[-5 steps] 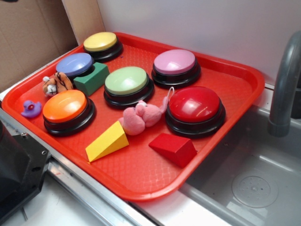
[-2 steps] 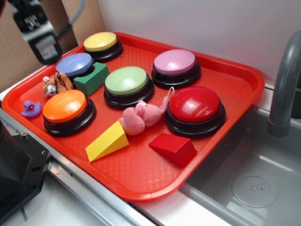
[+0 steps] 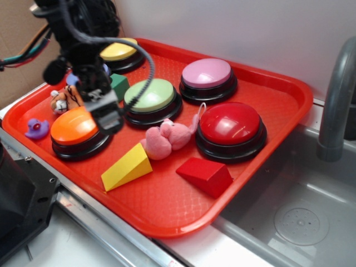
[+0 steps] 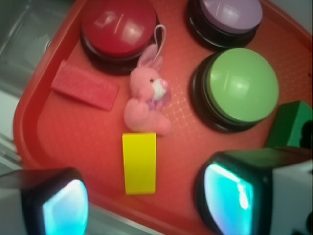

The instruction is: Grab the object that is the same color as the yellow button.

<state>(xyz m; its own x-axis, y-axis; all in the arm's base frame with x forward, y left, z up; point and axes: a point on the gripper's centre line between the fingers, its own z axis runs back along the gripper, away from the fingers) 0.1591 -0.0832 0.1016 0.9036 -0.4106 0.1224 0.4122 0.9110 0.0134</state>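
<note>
The yellow wedge block (image 3: 127, 166) lies on the red tray (image 3: 167, 208) near its front edge; in the wrist view it (image 4: 140, 162) sits just ahead of my fingers, between them. The yellow button (image 3: 119, 51) stands at the tray's back left, partly hidden by my arm. My gripper (image 3: 107, 114) hangs open and empty above the orange button (image 3: 75, 127), up and left of the wedge. In the wrist view my gripper (image 4: 146, 203) has its pads (image 4: 227, 196) wide apart.
A pink plush rabbit (image 3: 167, 139) touches the wedge's far end. A red wedge (image 3: 204, 176), red button (image 3: 230, 124), light green button (image 3: 149, 95), pink button (image 3: 206, 74), green block (image 3: 118, 84), tiger toy (image 3: 62, 100) and purple duck (image 3: 36, 128) share the tray. A sink (image 3: 300, 222) lies right.
My arm has come in from the upper left and moved down and right, from beside the blue button to above the orange button. Nothing on the tray has moved.
</note>
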